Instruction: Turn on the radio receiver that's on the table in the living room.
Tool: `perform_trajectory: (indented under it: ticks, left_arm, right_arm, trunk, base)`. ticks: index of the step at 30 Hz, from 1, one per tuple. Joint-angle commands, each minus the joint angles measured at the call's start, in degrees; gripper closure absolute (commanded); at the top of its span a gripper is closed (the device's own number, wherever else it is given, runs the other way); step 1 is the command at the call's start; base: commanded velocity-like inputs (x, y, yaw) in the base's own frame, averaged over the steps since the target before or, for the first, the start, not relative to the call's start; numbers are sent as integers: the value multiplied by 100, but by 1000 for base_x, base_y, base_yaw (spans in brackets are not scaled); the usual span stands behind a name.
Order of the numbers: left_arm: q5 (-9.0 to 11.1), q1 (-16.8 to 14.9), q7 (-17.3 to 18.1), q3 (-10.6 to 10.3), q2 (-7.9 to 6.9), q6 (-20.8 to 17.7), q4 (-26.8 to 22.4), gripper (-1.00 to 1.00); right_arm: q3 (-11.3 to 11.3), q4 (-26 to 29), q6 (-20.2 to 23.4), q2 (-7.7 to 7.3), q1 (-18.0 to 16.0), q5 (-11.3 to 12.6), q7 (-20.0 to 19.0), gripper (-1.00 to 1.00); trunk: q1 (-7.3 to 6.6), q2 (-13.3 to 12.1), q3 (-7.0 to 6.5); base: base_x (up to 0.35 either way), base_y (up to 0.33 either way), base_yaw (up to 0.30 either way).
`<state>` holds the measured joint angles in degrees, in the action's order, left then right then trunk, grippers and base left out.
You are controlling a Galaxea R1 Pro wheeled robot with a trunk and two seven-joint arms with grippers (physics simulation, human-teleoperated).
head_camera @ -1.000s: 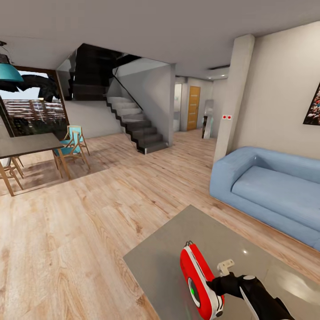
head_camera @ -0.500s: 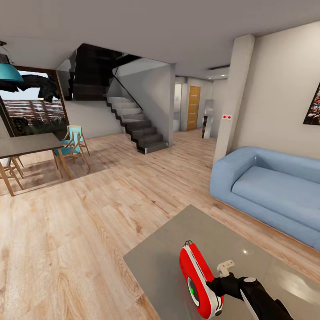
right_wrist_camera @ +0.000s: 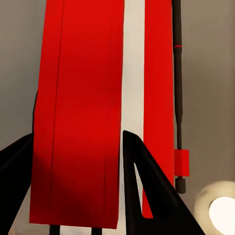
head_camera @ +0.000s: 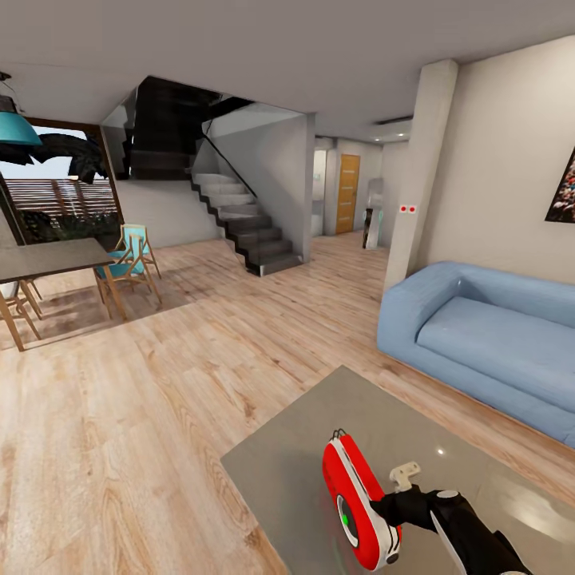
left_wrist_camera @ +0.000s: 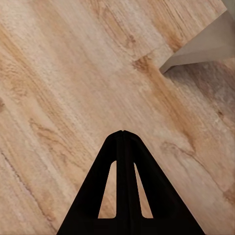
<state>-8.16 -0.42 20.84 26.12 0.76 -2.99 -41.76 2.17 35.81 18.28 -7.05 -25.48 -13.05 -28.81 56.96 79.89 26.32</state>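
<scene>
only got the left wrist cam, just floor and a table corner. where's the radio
Observer: The radio stands on edge on the table, near the right arm in the head view.
Operator: is the right claw on it
Observer: In the right wrist view the right claw is open, with one finger on each side of the radio's red body.
Operator: any sign it's on
Observer: A green light shows on the dial in the head view; whether that means it is on, I cannot tell.
Operator: and my left claw
Observer: The left claw is shut, its fingers pressed together over the wood floor.
</scene>
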Motion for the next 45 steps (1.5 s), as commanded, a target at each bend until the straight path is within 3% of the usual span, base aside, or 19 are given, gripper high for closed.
perform_trajectory:
  ticks: [1,14,15,30,45]
  left_arm:
    - [-1,-2,0,-1,1,0,1,100]
    - [-1,-2,-1,-1,3,0,1,100]
    - [-1,-2,-1,-1,3,0,1,100]
    - [-56,-2,3,-7,-17,16,17,100]
    - [-64,-2,14,-39,-50,26,46,100]
  right_arm:
    - [21,-303,-422,2,7,13,60,100]
    - [26,-303,-417,2,7,5,60,100]
    - [28,-303,-417,2,7,5,60,-100]
    - [29,-303,-413,2,7,10,60,-100]
    - [29,-303,-413,2,7,11,63,-100]
  trunk:
    - [2,-2,1]
    - [2,-2,1]
    - [2,-2,1]
    - [2,-2,1]
    - [-328,-604,-268]
  base:
    - [0,0,0]
    - [0,0,0]
    - [0,0,0]
    - [0,0,0]
    - [0,0,0]
